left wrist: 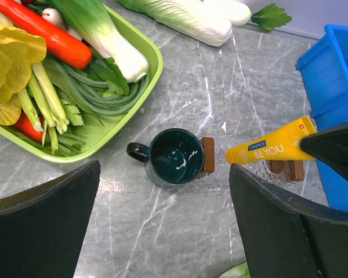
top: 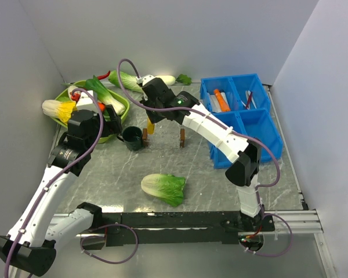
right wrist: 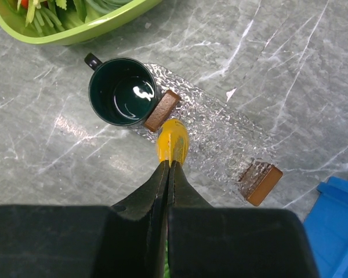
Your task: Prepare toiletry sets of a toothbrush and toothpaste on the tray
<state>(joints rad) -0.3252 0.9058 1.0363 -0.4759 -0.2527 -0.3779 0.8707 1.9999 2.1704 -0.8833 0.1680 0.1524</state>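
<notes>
Printed CURAPROX on a small blue patch and BE YOU in white along the yellow toothpaste tube (left wrist: 272, 149), clamped at its flat tail between the tight-pressed jaws of the right gripper (right wrist: 169, 164), over the end of the clear dimpled tray (right wrist: 220, 133) just beside the dark green mug (left wrist: 174, 156); touching the tray or not, impossible to tell. Hard to make out from the top view: the tray itself, nearly invisible but for its brown wooden ends (right wrist: 260, 182), and the thin toothbrushes (top: 247, 99) in the blue bin (top: 261, 124) near an orange tube (top: 221, 99). Above the mug, left gripper (left wrist: 164, 191) with jaws wide apart on nothing, bare marble between tray and bin, green vegetable tray (left wrist: 145, 63) crowding the left side.
</notes>
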